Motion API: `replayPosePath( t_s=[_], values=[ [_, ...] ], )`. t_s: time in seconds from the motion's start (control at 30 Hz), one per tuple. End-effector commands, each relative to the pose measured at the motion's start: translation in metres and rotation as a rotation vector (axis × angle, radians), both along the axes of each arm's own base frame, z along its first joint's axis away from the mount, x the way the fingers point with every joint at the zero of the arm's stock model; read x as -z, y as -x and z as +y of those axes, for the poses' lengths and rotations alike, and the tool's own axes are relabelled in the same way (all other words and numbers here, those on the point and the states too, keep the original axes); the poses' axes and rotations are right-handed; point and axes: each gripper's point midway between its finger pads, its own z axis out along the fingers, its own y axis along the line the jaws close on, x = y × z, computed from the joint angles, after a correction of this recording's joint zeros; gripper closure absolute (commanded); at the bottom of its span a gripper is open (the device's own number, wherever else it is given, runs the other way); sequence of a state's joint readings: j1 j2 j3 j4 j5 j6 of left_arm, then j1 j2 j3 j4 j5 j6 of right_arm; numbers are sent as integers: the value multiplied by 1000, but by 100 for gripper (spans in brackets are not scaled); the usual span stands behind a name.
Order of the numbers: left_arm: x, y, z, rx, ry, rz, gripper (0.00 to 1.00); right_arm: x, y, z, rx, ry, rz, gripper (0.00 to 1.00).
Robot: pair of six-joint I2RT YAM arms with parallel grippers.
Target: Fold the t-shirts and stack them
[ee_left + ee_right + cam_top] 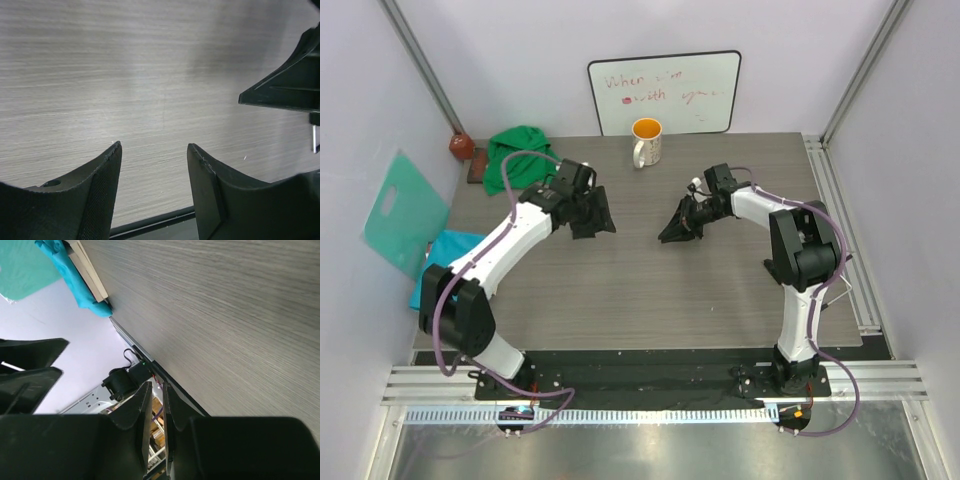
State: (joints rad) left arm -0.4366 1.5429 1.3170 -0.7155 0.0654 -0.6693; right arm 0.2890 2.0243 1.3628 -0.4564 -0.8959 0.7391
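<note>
The left tool (pixel 592 218) hovers over the grey wood-grain desk (pixel 640 300), fingers apart and empty. The right tool (pixel 672 233) is almost together, gripping nothing. The crumpled kelly-green cloth t-shirt (pixel 515 155) lies in the far-left corner, and the turquoise-blue cloth t-shirt (pixel 448 252) at the left edge.

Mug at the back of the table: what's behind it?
A whiteboard with faint red writing stands against the back wall behind the mug. The mug hides part of the board's bottom edge; the gap between them cannot be seen.
</note>
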Motion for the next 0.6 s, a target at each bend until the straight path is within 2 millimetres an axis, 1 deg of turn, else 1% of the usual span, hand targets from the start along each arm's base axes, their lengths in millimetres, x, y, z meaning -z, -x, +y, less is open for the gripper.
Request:
replayPosePath(
  t_s=[0.0,0.2,0.33,0.43,0.57],
  values=[
    [-4,-9,-13,33,20,-27,44,-10,-4,4,-12,-18,-42,80],
    [-10,-15,-14,60,3,-39,44,-9,-1,2,-12,-12,-43,80],
    [-7,-15,-14,53,-6,-19,45,-8,-1,2,-12,-11,-40,80],
    [-7,-15,-17,55,11,-14,45,-8,-2,2,-9,-9,-38,80],
    [-10,-14,-15,52,7,-24,45,-7,-2,2,-11,-10,-34,80]
  ],
)
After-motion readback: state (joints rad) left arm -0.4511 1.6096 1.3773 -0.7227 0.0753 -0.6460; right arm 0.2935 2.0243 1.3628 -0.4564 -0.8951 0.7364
